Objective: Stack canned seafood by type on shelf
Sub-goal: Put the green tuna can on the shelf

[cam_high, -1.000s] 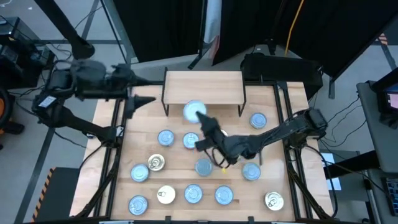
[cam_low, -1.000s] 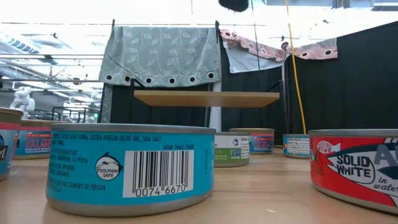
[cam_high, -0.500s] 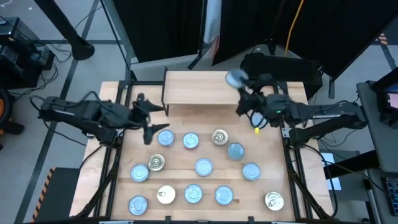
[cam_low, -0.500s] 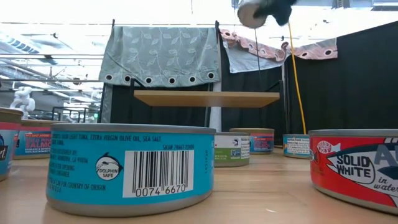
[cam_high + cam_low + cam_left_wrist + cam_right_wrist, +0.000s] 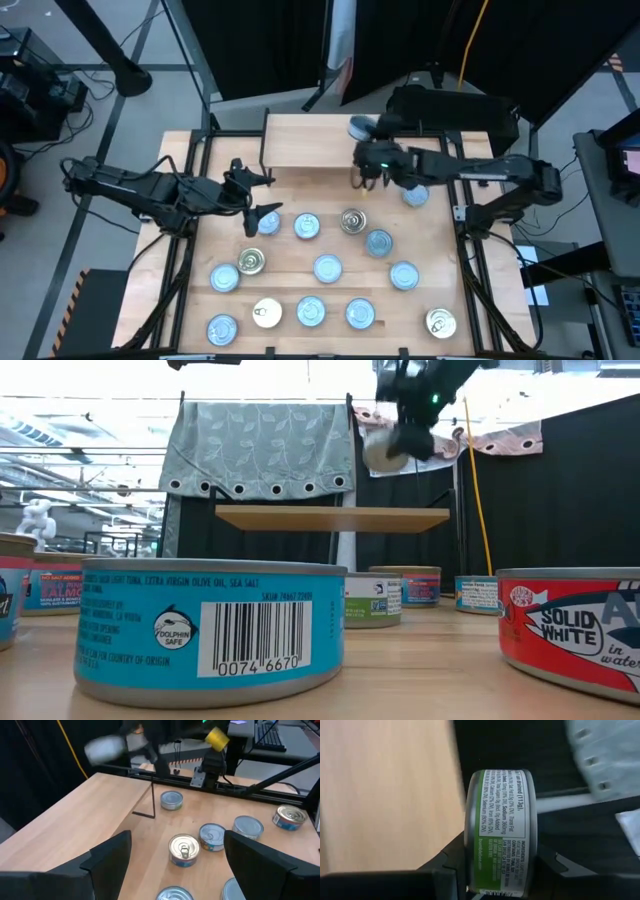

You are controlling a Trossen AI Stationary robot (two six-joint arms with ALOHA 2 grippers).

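Several flat round tins stand on their bases on the wooden table [image 5: 440, 250], blue-lidded ones like the tin [image 5: 266, 222] and gold-lidded ones like the tin [image 5: 352, 220]. The shelf [image 5: 325, 140], light wood on thin black legs, stands at the far edge; its top [image 5: 330, 518] carries nothing. My right gripper [image 5: 368, 148] is shut on a green-sided tin [image 5: 500, 830] above the right part of the shelf top. My left gripper [image 5: 177, 840] is open, hanging above the table in front of the shelf's left end, over the blue-lidded tin. My right gripper pinches the green-sided tin between its two fingers, one finger [image 5: 447, 857] on each flat face, the printed side wall [image 5: 502, 800] showing between them. The arm reaches in from the table's right. The tin [image 5: 385, 450] is tilted and lifted clear above the shelf top.
Tins lie spread over the middle and near part of the table, with one more tin [image 5: 415, 195] under the right arm, right of the shelf. Black rails [image 5: 188, 200] run along the table's left and right edges. Dark curtains and cables lie beyond the far edge.
My right gripper has carried the tin up from in front of the shelf toward the far right, then back left and down toward the shelf top. My left arm has swung from high at the far left down toward the tins in front of the shelf.
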